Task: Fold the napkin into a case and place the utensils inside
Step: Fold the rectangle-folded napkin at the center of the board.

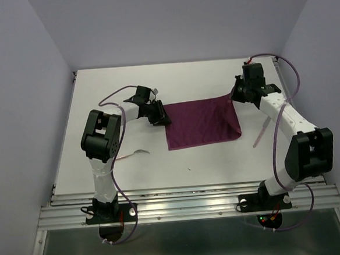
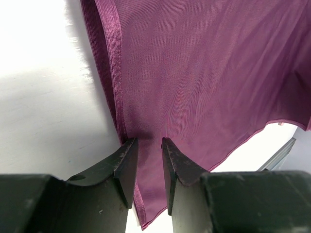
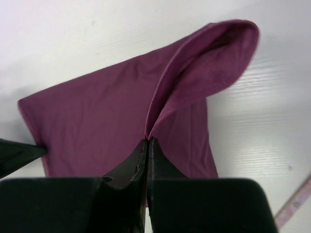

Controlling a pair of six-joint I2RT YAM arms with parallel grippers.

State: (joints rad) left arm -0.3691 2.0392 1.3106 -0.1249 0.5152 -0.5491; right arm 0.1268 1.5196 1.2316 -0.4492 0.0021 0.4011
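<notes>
Count: one napkin (image 1: pixel 202 122), two utensils and two grippers, all on one white table (image 1: pixel 207 165).

Top view: the napkin lies mid-frame and is flat except for its upper right corner, which is pulled up to a point. The first utensil (image 1: pixel 132 154) lies left of centre beside the left arm, well apart from the cloth. The second utensil (image 1: pixel 259 135) lies slanted just right of the cloth. The left gripper (image 1: pixel 159 115) is partway down the napkin's left edge and the right gripper (image 1: pixel 236 93) at its upper right corner. The finger gaps cannot be made out from here.

Left wrist view only: the fingers (image 2: pixel 127 162) stand apart with a clear gap. Flat cloth shows through the gap, and the hemmed edge runs down to the left fingertip.

Right wrist view only: the fingers (image 3: pixel 160 165) are pressed together, clamped on a pinched fold of the napkin. The fold rises from the tips and curls over toward the upper right of the frame. A pale pink strip of the second utensil shows at the lower right. The dark tip of the left gripper shows at the left edge, touching the cloth's left edge.
</notes>
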